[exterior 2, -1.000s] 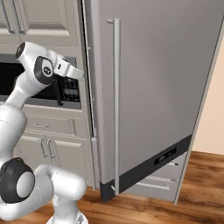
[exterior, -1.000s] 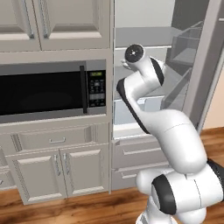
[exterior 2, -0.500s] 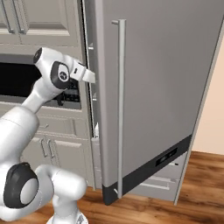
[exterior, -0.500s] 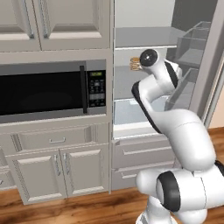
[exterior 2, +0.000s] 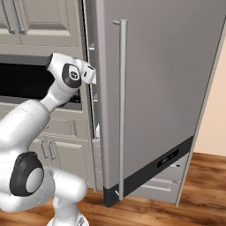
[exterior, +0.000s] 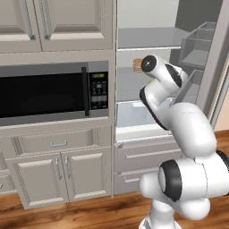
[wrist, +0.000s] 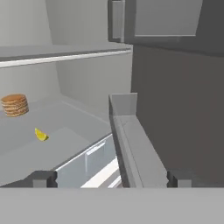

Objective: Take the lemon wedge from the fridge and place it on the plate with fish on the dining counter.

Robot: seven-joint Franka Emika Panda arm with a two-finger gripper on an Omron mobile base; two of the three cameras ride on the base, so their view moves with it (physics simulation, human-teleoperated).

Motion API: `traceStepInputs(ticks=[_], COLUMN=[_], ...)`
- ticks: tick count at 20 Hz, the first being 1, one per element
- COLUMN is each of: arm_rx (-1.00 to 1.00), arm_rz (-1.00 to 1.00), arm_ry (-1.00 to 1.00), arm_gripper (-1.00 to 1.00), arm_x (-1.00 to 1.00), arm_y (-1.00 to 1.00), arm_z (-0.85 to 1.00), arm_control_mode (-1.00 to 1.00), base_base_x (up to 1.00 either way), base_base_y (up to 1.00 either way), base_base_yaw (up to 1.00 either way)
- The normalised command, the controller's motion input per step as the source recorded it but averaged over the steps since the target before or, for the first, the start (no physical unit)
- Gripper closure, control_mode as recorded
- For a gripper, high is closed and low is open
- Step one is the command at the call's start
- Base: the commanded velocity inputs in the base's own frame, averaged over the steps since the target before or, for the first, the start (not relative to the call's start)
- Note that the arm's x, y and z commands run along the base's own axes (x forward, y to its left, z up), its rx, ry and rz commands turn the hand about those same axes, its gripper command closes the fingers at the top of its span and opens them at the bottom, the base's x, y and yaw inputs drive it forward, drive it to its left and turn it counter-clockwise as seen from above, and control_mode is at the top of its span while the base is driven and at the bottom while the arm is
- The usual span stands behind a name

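No readable labels or brand marks; microwave [exterior: 53,94] keypad is too small to make out. Fridge [exterior 2: 150,88] door stands open, long vertical bar handle [exterior 2: 121,110] on it, black band low down. Gripper [wrist: 111,178] is spread wide and holds nothing, at the fridge opening beside a door bin [wrist: 131,135]. Lemon wedge [wrist: 40,134] lies on a grey shelf [wrist: 65,140] inside, near a tan stack of discs [wrist: 15,105], apart from it. Beige cabinets [exterior: 58,174], wood floor [exterior 2: 198,185].
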Motion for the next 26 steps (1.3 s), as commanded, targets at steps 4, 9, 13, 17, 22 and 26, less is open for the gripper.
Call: traceStepInputs(ticks=[4, 9, 13, 17, 22, 26], arm_rx=[-0.01, -0.04, -0.01, 0.00, 0.00, 0.00], arm_rz=[0.00, -0.04, -0.18, -0.35, -0.49, -0.48], arm_ry=[0.00, 0.01, 0.02, 0.01, 0.01, 0.01], arm_gripper=[-1.00, -1.00, -1.00, -1.00, -1.00, -1.00], arm_x=[0.36, 0.05, -0.26, -0.76, -0.97, -0.68], arm_y=[-0.29, -0.41, -0.64, -0.85, -0.97, -1.00], arm_z=[-0.03, -0.10, -0.16, -0.16, -0.13, -0.17], arm_control_mode=[-1.00, -1.00, -1.00, -1.00, -1.00, -1.00], base_base_x=[0.00, 0.00, 0.00, 0.00, 0.00, 0.00], base_base_y=[0.00, 0.00, 0.00, 0.00, 0.00, 0.00], base_base_yaw=[0.00, 0.00, 0.00, 0.00, 0.00, 0.00])
